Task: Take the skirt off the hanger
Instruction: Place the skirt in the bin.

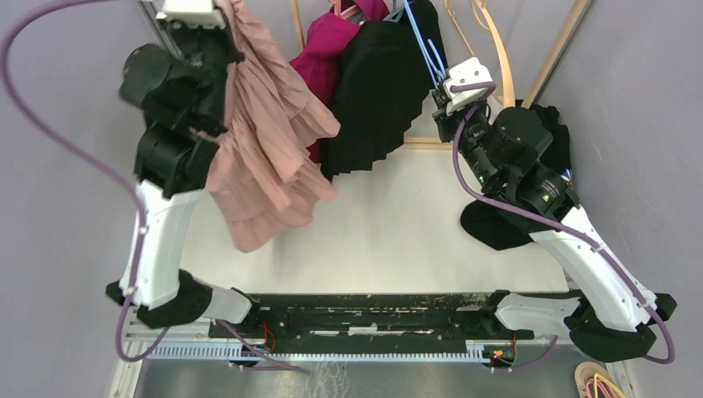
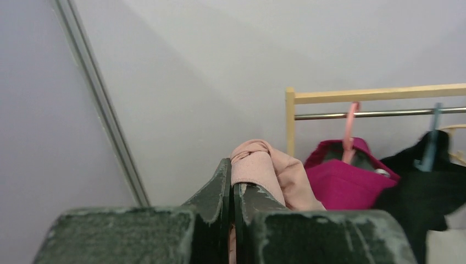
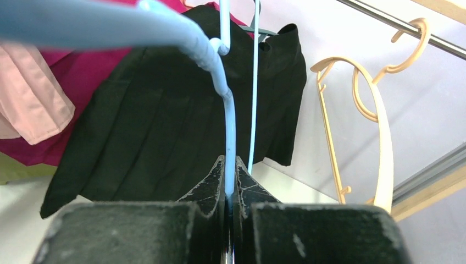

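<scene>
Left pincer was shut tight on a fold of the pink skirt, held high just off the left end of the rack; cloth hung free below. Right pincer was clamped on the blue hanger wire, in front of the rack. Skirt looked clear of the hanger. Judged: hold hanger steady, draw skirt away from rack, lower onto surface. Both arms were raised, elbows bent
</scene>
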